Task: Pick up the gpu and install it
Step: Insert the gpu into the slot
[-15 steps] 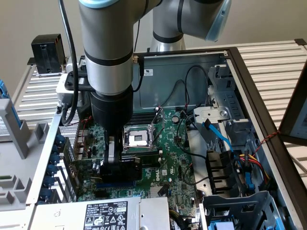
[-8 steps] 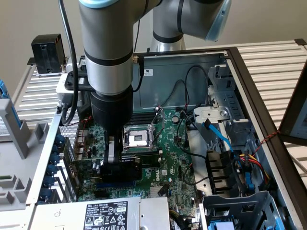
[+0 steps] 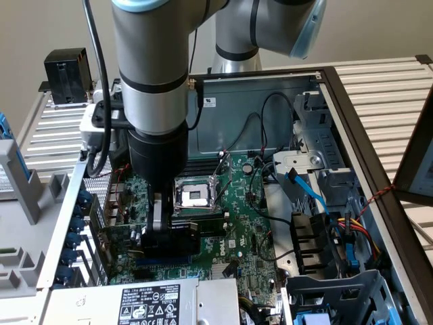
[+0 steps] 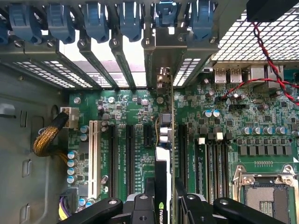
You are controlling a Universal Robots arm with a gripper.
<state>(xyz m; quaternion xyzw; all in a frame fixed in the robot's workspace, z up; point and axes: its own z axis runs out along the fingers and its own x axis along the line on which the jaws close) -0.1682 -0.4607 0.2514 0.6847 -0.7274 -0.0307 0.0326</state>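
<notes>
While the fingers (image 4: 142, 209) clamp the gpu (image 4: 166, 140) from both sides, it stands on edge over the motherboard (image 4: 233, 126) slots, silvery end against the rear wall of the case (image 4: 28, 154).

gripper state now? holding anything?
Gripper: closed on the gpu, which stands edge-on between the fingers, low over the motherboard.
</notes>
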